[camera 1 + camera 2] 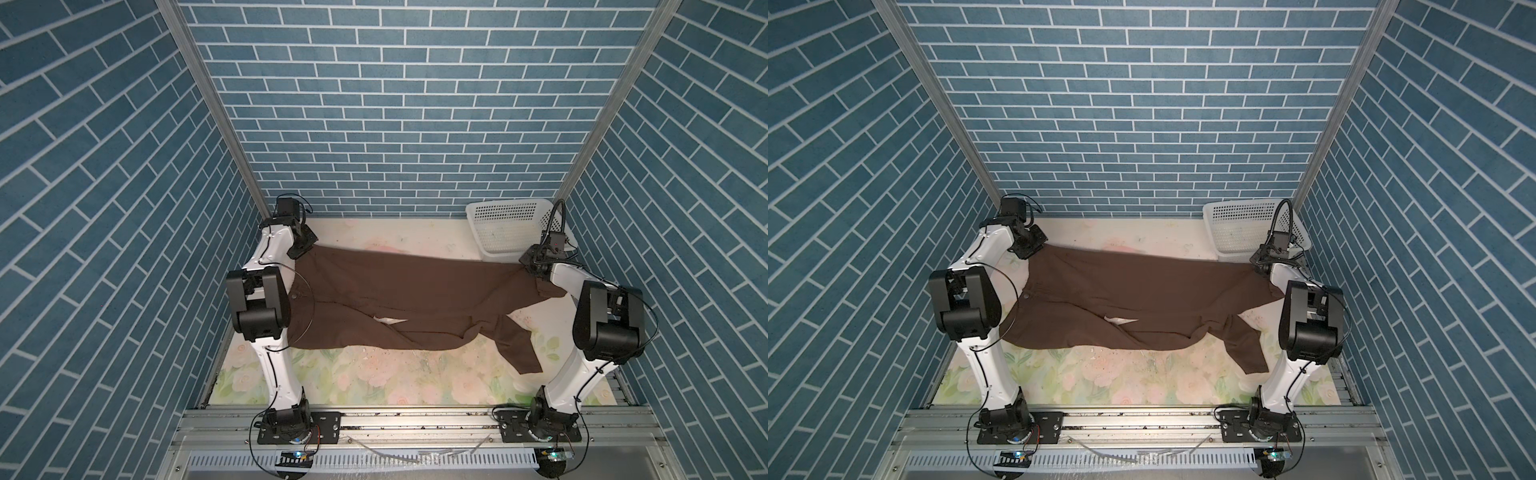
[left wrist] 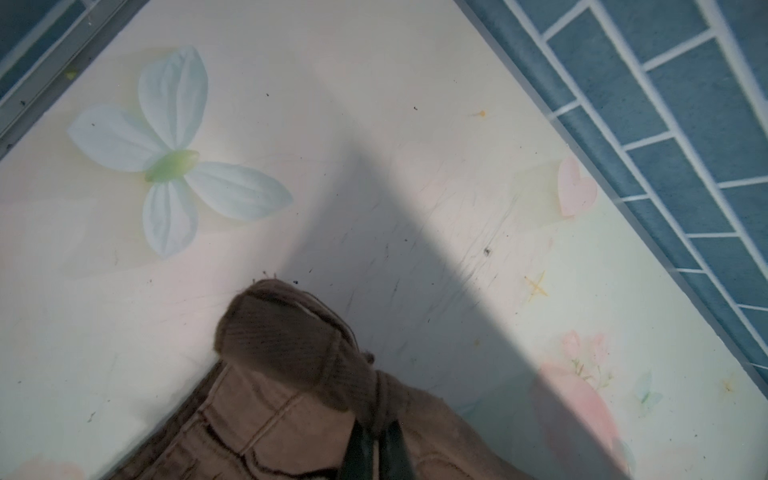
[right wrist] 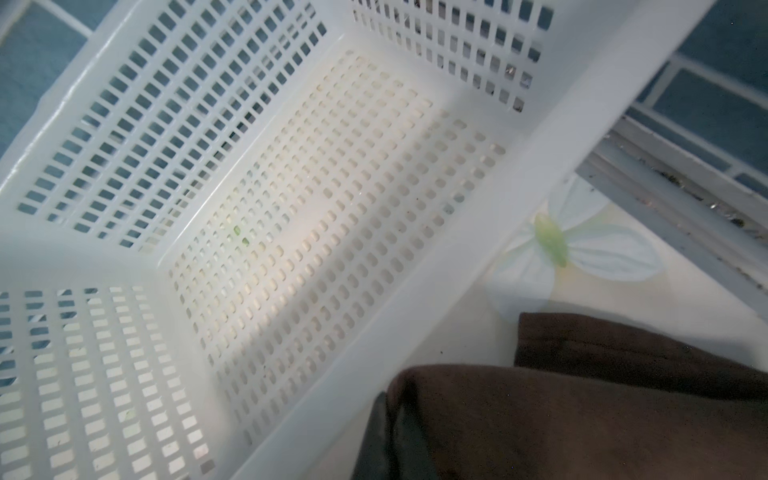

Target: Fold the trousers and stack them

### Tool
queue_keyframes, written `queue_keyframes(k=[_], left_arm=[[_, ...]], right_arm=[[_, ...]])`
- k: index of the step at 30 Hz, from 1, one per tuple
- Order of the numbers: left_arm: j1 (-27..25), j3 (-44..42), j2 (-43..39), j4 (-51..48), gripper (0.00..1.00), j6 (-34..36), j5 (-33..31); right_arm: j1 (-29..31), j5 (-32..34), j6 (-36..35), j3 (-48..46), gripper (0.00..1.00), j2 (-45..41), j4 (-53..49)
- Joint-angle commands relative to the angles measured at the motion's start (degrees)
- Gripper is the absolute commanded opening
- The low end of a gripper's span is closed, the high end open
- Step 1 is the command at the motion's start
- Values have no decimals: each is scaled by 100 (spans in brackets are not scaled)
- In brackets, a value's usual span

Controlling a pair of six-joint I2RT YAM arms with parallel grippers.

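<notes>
The dark brown trousers [image 1: 395, 291] [image 1: 1133, 291] are stretched across the table in both top views, waist on the left and legs to the right. My left gripper [image 1: 303, 246] [image 1: 1030, 248] is shut on the far corner of the waistband; the left wrist view shows the jaws [image 2: 376, 449] pinched together on bunched ribbed cloth [image 2: 291, 332]. Over on the other side, my right gripper [image 1: 532, 268] [image 1: 1262, 266] is shut on the end of the far leg, and its fingers [image 3: 388, 440] clamp brown cloth [image 3: 582, 415]. The near leg [image 1: 523, 353] lies twisted toward the front right.
A white perforated basket [image 1: 507, 228] [image 1: 1246, 224] [image 3: 457, 270] stands empty at the back right corner, right beside the right gripper. The floral table top [image 1: 374, 382] shows in front of the trousers. Blue brick walls close in three sides.
</notes>
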Motion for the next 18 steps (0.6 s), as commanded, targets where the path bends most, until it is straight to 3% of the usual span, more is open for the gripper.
queue_keyframes(k=[1,5,6,8,10,12,18], left_arm=[[86,345,175,-75,0,-46,-262],[123,685,465,-191,0,-92,-210],[123,750,526,-212,6,-127,-169],[123,856,571,-318,45,-205,-62],[123,760,453,-261,59,-274,14],[123,592,222,-212,65,-318,-18],[114,-652,-1168,76,65,-294,-63]], right_arm=[[-19,642,40,85,0,-135,281],[-19,451,103,498,0,102,142],[-19,229,126,570,14,153,98],[-11,-122,90,624,36,185,-60],[1,-226,84,482,48,87,-248],[4,-224,46,240,53,-144,-449],[138,-3,-107,-936,60,-1418,-1234]])
